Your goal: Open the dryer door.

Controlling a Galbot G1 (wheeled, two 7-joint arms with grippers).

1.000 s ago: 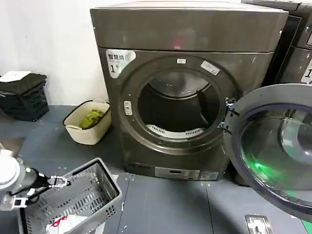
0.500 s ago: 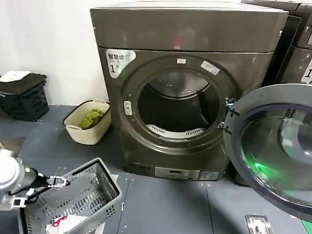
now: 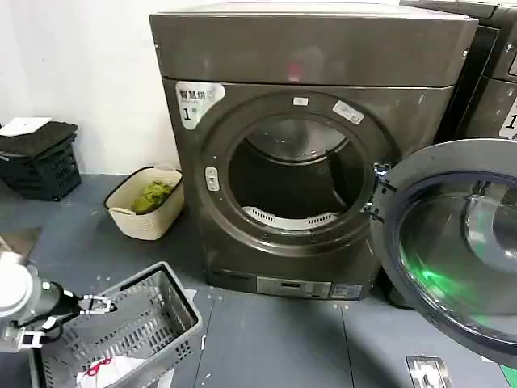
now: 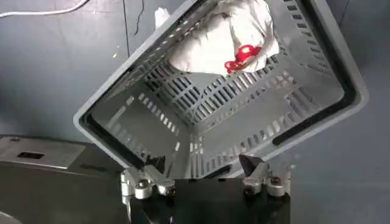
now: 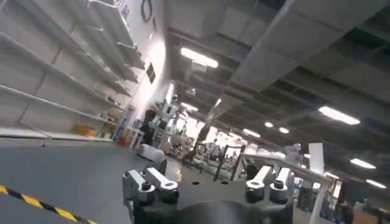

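Dryer [image 3: 307, 121] fills the middle of the head view, white "1" sticker [image 3: 196, 101] at its upper left corner, drum opening exposed. Dryer door [image 3: 452, 250] is swung fully open to the robot's right, hinged at the opening's right edge, glass facing the camera with a green reflection; it overlaps the neighbouring machine [image 3: 493, 73] behind it. On the floor left of the dryer: cream tub [image 3: 145, 206] with something green inside, near the wall; further left a dark crate [image 3: 40, 162]. Grey slatted basket [image 3: 121, 335] sits low left, in front of the dryer and close to its lower left corner. Left gripper [image 3: 101, 305] is at the basket's near-left rim, far from the door. Left wrist view adds what the head view barely shows: white cloth with a red bit [image 4: 228, 36] lying inside the basket, and the left gripper [image 4: 204, 173] fingers spread wide, holding nothing. Right wrist view points at ceiling lights and shelving; right gripper [image 5: 207, 185] fingers also apart, empty.
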